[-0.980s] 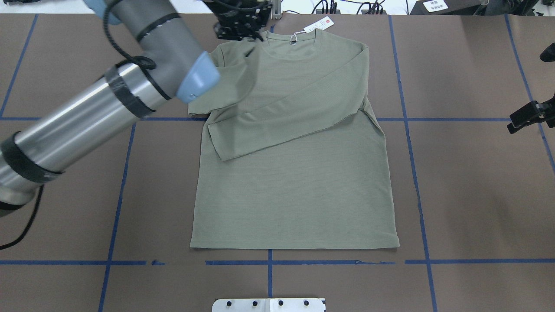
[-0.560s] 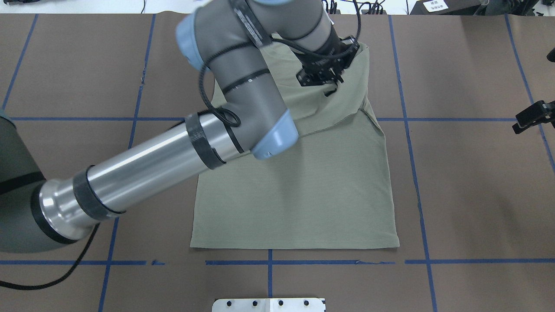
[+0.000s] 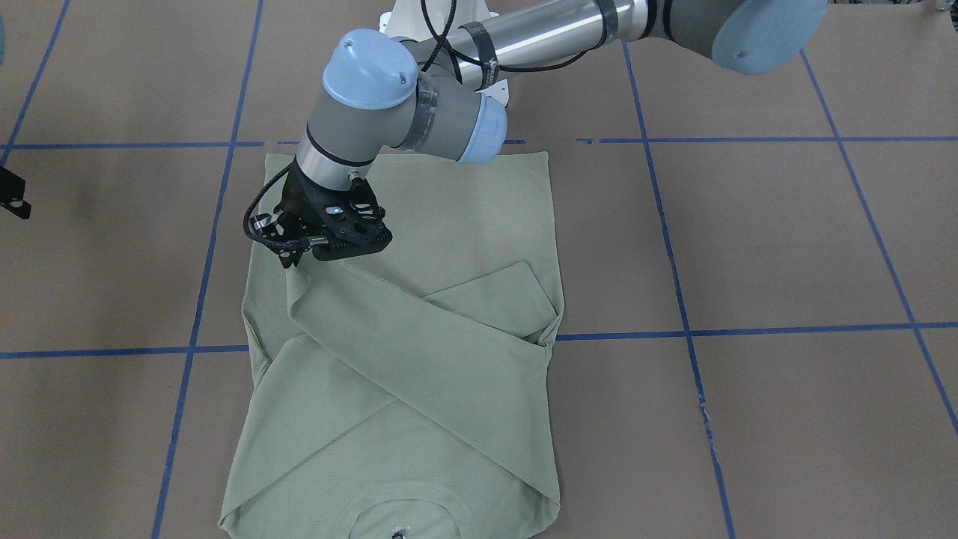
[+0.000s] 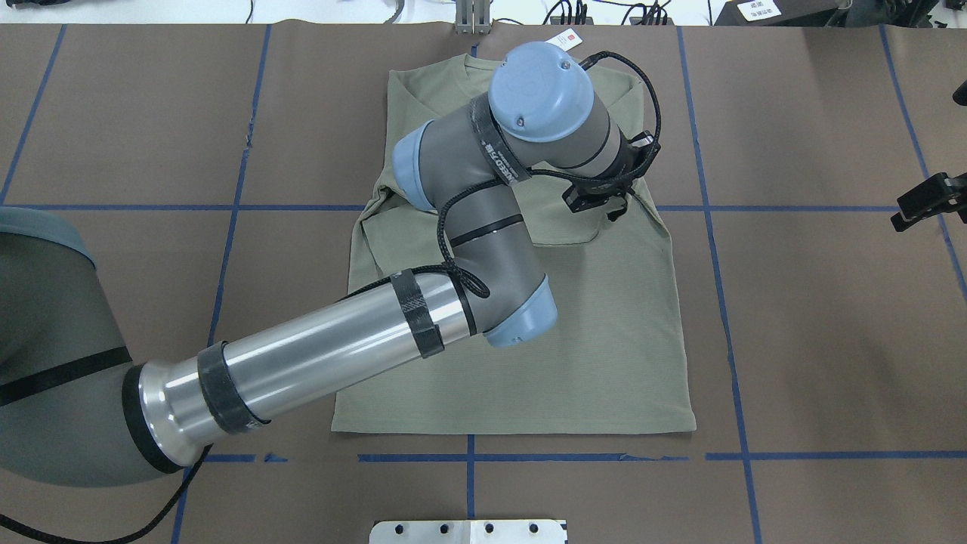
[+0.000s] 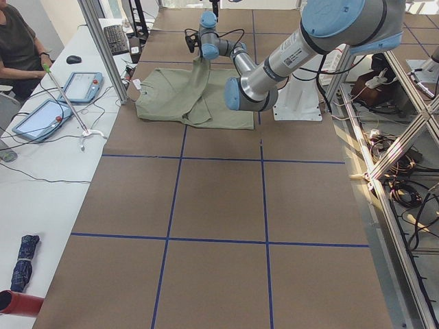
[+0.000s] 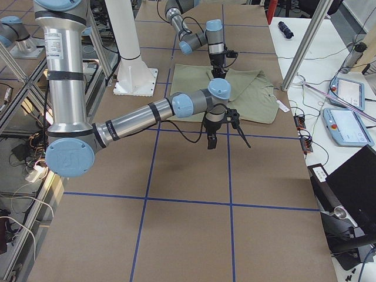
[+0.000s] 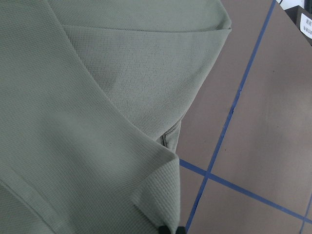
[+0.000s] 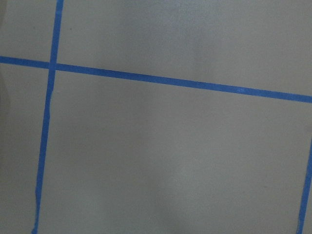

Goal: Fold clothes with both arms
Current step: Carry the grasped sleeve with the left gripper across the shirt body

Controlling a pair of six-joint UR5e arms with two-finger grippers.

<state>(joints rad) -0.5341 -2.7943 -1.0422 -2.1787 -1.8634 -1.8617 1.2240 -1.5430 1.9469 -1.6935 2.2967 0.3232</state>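
Left gripper (image 3: 290,260) has crossed the shirt (image 4: 529,363) from its far-left shoulder to its right side seam, drawing the sleeve (image 3: 419,352) diagonally over the chest. Jaws closed, pinching the cuff fold. Shirt lies flat mid-table, collar toward the far edge of the table (image 4: 831,302), hang tag (image 4: 565,38) beyond it. Left arm (image 4: 340,355) blocks the overhead view of the chest. Right gripper (image 6: 227,136) hangs spread wide, empty, over the table's right half. Tablets (image 5: 81,86) sit on a side bench (image 5: 41,178).
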